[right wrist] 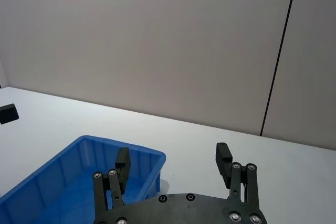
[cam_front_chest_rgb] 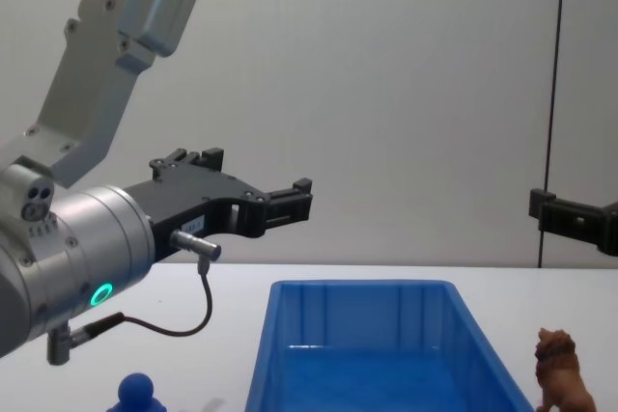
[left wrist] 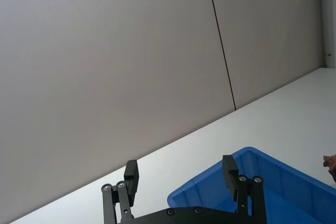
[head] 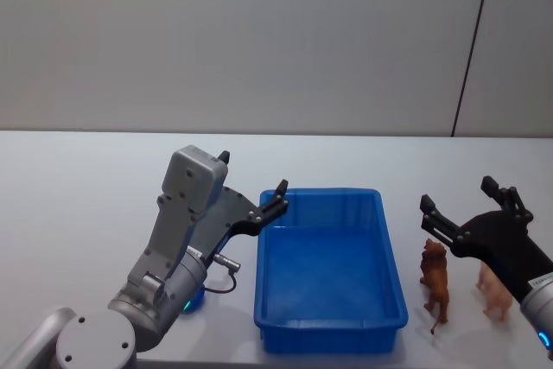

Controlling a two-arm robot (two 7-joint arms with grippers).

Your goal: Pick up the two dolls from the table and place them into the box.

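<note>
The blue box stands mid-table with nothing inside. A brown lion doll stands just right of it, and a pale pink pig doll stands farther right, partly behind my right arm. My right gripper hovers open above the two dolls, holding nothing. My left gripper is open in the air over the box's far left corner. A dark blue round-headed figure sits on the table under my left arm. The chest view shows the lion beside the box.
The white table stretches wide to the left and behind the box. A grey wall with a dark vertical seam rises behind it. A thin cable loops under my left wrist.
</note>
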